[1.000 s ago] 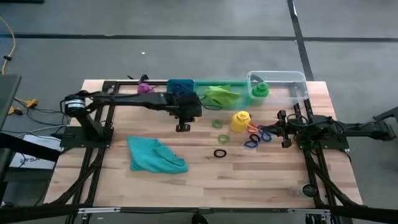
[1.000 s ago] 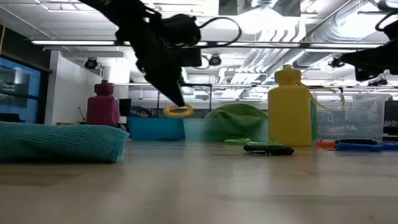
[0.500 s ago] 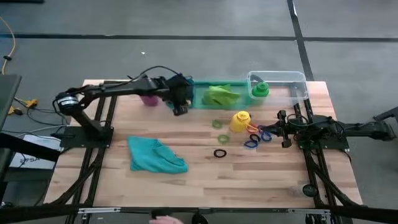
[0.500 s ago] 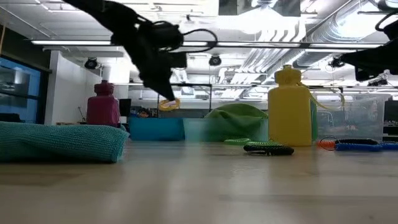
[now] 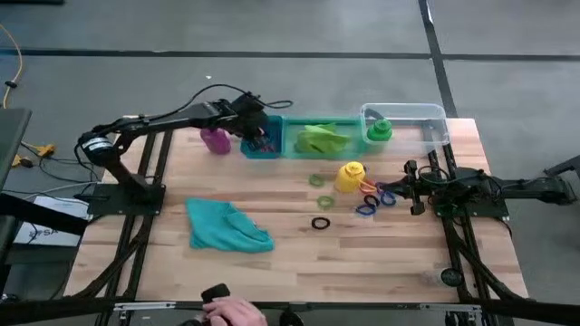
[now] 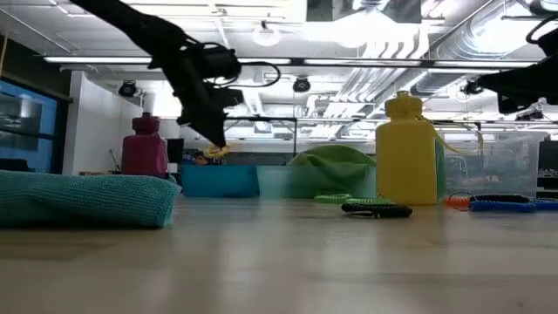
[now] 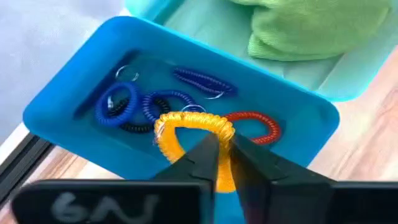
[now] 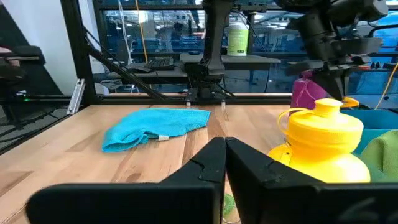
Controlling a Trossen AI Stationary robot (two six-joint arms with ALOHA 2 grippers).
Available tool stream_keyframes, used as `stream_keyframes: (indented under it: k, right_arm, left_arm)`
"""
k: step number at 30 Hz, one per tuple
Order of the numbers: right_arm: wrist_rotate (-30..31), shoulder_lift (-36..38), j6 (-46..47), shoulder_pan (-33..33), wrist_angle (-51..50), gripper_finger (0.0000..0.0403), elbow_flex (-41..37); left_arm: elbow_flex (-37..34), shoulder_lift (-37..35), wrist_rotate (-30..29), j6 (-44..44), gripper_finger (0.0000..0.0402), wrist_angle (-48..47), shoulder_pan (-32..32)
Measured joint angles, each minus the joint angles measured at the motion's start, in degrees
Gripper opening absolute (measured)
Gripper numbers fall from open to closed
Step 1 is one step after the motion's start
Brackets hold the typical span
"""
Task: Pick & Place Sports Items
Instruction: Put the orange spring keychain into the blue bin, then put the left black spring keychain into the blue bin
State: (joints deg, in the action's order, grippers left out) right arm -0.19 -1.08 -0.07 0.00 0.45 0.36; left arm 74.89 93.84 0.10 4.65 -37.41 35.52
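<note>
My left gripper (image 7: 222, 149) is shut on a yellow coiled ring (image 7: 193, 127) above the blue bin (image 5: 261, 140), which holds several blue, black and red rings (image 7: 163, 102). The ring also shows in the low view (image 6: 214, 153). A purple bottle (image 5: 216, 139) stands left of the bin. The lime-green cloth (image 5: 322, 139) lies in the green bin. A green bottle (image 5: 379, 130) stands in the clear bin. The yellow bottle (image 5: 350, 176), loose rings (image 5: 370, 199) and the teal cloth (image 5: 227, 226) are on the table. My right gripper (image 8: 225, 149) is shut and empty at the table's right. My left gripper pinches the yellow ring's near arc (image 7: 217, 132) between its two fingers. The fingers slant down from above. The ring hangs at the fingertips, clear of the rings in the bin.
The blue, green and clear bins (image 5: 408, 122) stand in a row along the far edge. Black (image 5: 321, 223) and green rings (image 5: 319, 181) lie mid-table. A person's hand (image 5: 231, 312) shows at the near edge.
My left gripper has carried the yellow ring toward the table's far edge and left, from mid-table to above the blue bin, and has risen higher. It stays shut on the ring. A hand has appeared at the near edge.
</note>
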Motion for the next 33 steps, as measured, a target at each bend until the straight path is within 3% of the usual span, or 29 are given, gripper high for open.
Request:
stream_keyframes:
  k: [7, 12, 20, 33]
  right_arm:
    - [0.0, 0.0, 0.0, 0.0, 0.0, 0.0000, 0.0]
    - [0.0, 0.0, 0.0, 0.0, 0.0, 0.0000, 0.0]
    - [0.0, 0.0, 0.0, 0.0, 0.0, 0.0000, 0.0]
    - [0.0, 0.0, 0.0, 0.0, 0.0, 0.0000, 0.0]
  left_arm:
    - [0.1, 0.0, 0.0, 0.1, 0.0109, 0.1, -0.6]
    - [0.1, 0.0, 0.0, -0.5, 0.0140, 0.1, -1.8]
    - [0.1, 0.0, 0.0, -2.0, 0.0154, 0.1, -7.1]
    - [0.1, 0.0, 0.0, -2.3, 0.0155, 0.1, -23.5]
